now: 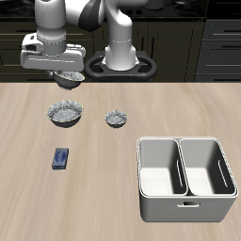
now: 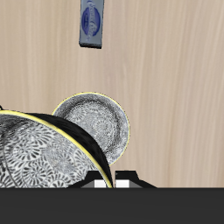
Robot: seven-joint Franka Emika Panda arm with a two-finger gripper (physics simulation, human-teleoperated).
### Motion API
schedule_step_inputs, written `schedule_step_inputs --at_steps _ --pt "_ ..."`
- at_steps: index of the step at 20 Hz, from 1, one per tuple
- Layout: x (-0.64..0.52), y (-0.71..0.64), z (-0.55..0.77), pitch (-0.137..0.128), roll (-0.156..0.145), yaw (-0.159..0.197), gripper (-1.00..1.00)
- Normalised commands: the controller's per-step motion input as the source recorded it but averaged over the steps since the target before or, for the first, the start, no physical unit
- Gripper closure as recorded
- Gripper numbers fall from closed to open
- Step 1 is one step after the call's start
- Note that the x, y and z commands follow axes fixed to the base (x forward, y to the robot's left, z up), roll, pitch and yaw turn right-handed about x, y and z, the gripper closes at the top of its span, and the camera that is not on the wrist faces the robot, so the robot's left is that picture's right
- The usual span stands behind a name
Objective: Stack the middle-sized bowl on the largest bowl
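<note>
Gripping the round speckled middle-sized bowl, end effector raised.

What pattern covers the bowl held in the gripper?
A grey-white speckled floral pattern on the round middle-sized bowl, clearest in the wrist view.

- You'll find no text, number or brand you can read in either view
- The small blue box on the table has a blue patch on its top; in the wrist view it looks like a label, but it is too blurred for you to make out any letters
- The bowls' dark patterns are ornament, not writing
- The white bin carries no marking you can see
</note>
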Motion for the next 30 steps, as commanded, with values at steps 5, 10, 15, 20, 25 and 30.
schedule_step_inputs --at_steps 5,10,15,20,25,30 --pt "0.09 -0.08 -0.26 0.024 -0.015 -0.002 1.00" --pt "0.15 -0.10 -0.40 0.052 -0.031 -0.006 1.00" --pt "0.05 -0.06 -0.31 0.049 -0.027 -0.020 1.00" --pt "0.07 0.01 -0.40 0.063 -0.018 0.035 1.00" --pt "0.04 0.06 -0.49 0.130 -0.042 0.060 1.00" --pt "-0.02 0.04 -0.40 0.172 -0.034 0.007 -1.00"
